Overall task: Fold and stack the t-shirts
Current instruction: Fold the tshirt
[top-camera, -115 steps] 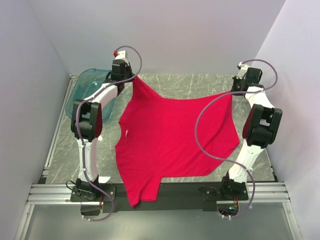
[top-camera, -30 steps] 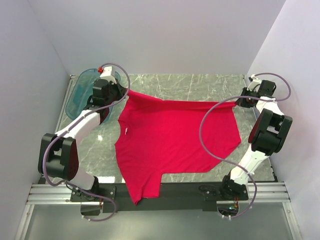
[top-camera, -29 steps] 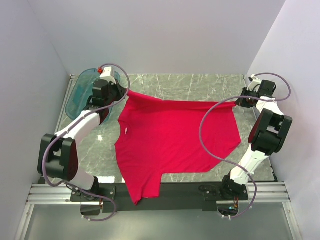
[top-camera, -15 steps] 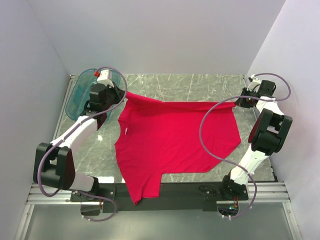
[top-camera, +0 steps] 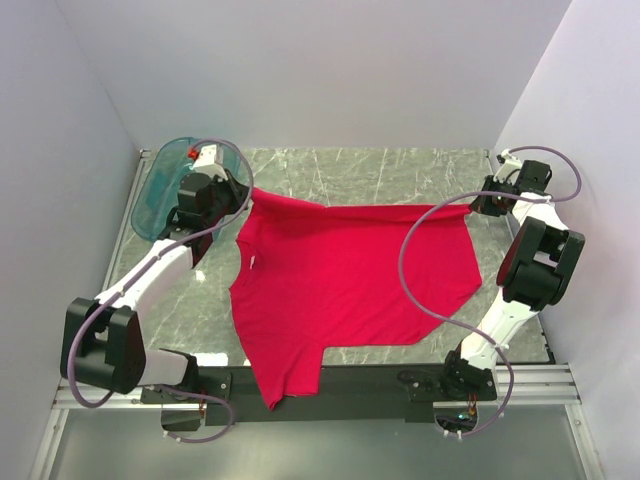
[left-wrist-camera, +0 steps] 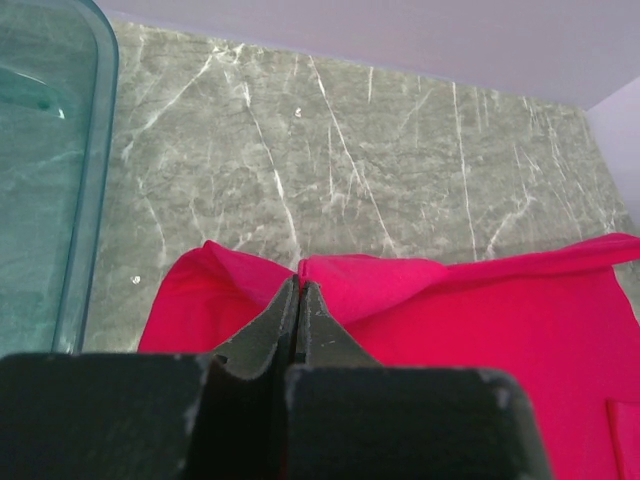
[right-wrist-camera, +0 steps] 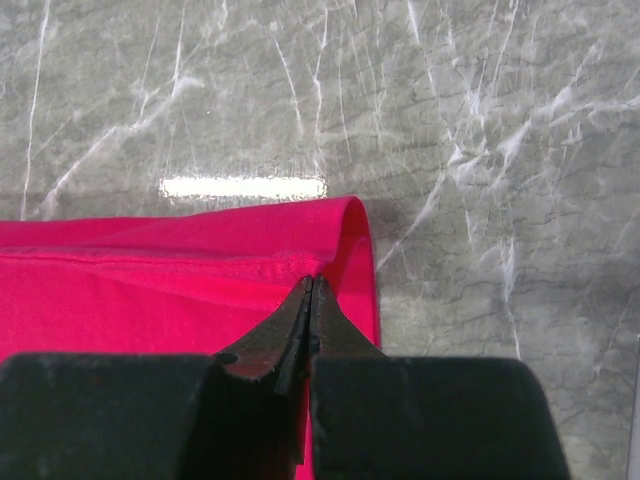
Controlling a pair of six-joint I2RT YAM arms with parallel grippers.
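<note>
Two pinches, shirt stretched
left hand, right hand grip its corners by the bench's far edge, probably flattening it

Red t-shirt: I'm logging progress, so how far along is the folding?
Done: the red t-shirt lies spread open on the marble table, its near end over the front edge. In hand: the left gripper and right gripper are each shut on a far corner. Left: every fold, then stacking.
</note>
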